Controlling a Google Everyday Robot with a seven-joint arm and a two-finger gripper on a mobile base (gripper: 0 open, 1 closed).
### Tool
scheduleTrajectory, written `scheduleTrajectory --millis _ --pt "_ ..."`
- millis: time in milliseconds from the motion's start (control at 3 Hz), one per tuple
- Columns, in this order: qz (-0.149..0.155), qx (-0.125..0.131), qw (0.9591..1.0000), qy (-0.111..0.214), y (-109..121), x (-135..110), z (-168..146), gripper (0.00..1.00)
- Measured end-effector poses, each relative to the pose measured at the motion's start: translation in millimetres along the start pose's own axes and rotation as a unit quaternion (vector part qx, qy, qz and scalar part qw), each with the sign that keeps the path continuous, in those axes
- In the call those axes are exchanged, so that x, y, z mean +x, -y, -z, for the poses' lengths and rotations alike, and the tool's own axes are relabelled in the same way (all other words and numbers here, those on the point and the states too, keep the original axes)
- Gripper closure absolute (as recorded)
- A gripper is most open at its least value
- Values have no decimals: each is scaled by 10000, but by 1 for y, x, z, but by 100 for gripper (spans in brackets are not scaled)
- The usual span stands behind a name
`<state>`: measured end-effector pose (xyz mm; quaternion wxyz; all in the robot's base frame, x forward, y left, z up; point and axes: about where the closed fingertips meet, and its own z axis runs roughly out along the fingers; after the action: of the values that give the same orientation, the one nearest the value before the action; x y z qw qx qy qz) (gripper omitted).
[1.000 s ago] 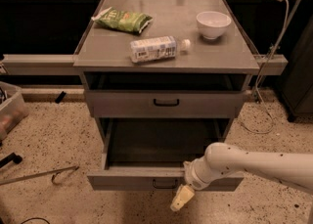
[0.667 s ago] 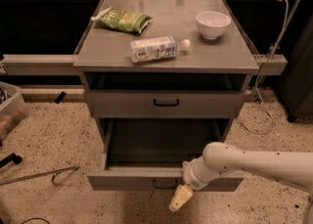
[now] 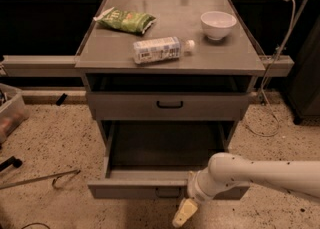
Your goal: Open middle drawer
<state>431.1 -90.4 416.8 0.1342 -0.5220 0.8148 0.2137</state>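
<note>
The middle drawer is a grey metal drawer, pulled well out of the cabinet, with its inside showing and nothing visible in it. Its small black handle sits on the front. My gripper is just below and in front of the drawer front, right of the handle, with its yellowish tip pointing down at the floor. My white arm comes in from the right. The drawer above is shut.
On the cabinet top lie a green snack bag, a plastic bottle on its side and a white bowl. A bin and a metal rod are on the floor at left. A cable hangs at right.
My gripper and wrist have moved slightly outward in front of the open drawer. The drawer is pulled out slightly further than before.
</note>
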Motion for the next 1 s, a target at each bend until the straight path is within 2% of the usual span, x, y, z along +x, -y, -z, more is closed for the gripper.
scheduleTrajectory --millis 333,667,1000 --pt "-1 1 10000 1 -1 -3 6 0" --pt "-467 -8 9989 -105 -36 16 24 0" --pt "-467 -8 9989 -105 -36 16 24 0"
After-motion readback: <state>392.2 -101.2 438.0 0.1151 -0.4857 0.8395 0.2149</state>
